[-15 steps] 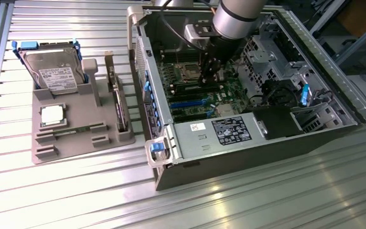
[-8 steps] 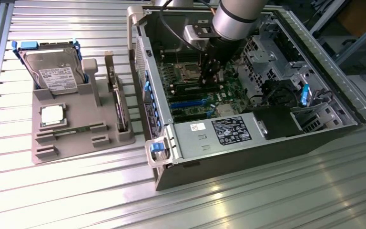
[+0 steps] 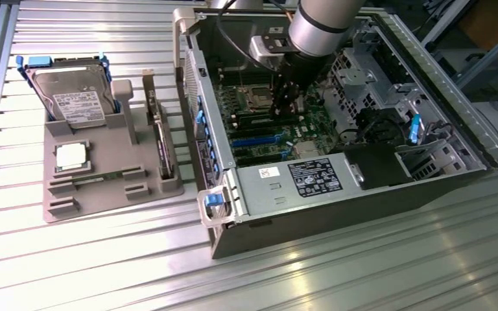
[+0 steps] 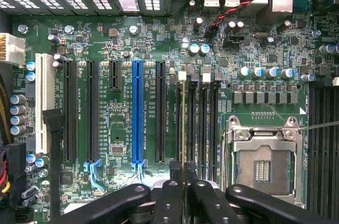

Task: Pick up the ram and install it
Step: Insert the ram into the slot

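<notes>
**A:** What's nearest?

**B:** On the table point(image 3: 362, 272), toward the exterior view's left, there's one grey tray point(image 3: 102, 207). It carries one CPU chip point(image 3: 70, 157), one expansion card point(image 3: 161, 139) on edge, and, farther back, one hard drive point(image 3: 74, 97).

**A:** And to the right?

**B:** One open computer case point(image 3: 231, 243), with its power supply point(image 3: 314, 176) at the near end.

**A:** Where's the ram?

**B:** Farther in. One ram point(image 4: 184, 123) stands edge-on along the outermost of four memory slots point(image 4: 204, 123) beside the CPU socket point(image 4: 263, 168). I can't tell if it's seated. The gripper point(image 4: 184, 173) is clamped on it, one finger on each side.
</notes>
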Controlling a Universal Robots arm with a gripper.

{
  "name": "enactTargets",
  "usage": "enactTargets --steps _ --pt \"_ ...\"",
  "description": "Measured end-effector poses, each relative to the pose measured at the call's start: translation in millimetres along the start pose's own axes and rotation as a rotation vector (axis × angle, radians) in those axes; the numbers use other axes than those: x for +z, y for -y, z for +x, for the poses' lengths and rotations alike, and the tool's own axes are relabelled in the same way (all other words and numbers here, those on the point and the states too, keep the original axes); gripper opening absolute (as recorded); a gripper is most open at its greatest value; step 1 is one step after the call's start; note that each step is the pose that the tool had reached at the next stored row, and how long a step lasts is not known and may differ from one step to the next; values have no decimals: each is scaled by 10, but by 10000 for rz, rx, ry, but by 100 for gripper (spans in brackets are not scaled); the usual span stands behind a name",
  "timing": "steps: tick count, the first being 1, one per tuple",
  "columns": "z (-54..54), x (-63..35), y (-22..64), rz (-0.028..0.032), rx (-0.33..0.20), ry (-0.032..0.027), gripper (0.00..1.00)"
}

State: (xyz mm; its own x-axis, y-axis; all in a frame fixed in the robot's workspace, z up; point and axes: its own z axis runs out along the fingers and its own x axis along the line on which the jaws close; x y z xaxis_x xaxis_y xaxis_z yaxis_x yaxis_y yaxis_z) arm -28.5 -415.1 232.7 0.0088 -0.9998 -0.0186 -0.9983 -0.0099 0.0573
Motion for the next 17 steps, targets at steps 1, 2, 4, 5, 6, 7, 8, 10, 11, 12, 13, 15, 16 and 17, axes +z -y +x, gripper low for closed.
enactTargets --steps 1,2,4,5,6,7,8,10,11,12,13,15,16,17 --pt "0 1 0 0 0 2 12" --pt "0 1 0 1 0 2 12" --pt "0 1 0 1 0 1 20" --pt "0 -1 0 1 0 -3 20" --pt "-1 -17 0 10 0 -12 20" --pt "-4 -74 -5 36 2 -39 20" --pt "-19 -166 -10 71 3 -74 20" --pt "-62 -243 -15 88 6 -132 12" --pt "-78 -264 -17 94 7 -163 10" --pt "-93 -297 -22 112 9 -201 10" --pt "-103 -330 -23 119 10 -230 10" --pt "-105 -349 -19 124 12 -231 10" --pt "-104 -351 0 118 12 -232 10" --pt "-104 -353 24 109 12 -232 10"
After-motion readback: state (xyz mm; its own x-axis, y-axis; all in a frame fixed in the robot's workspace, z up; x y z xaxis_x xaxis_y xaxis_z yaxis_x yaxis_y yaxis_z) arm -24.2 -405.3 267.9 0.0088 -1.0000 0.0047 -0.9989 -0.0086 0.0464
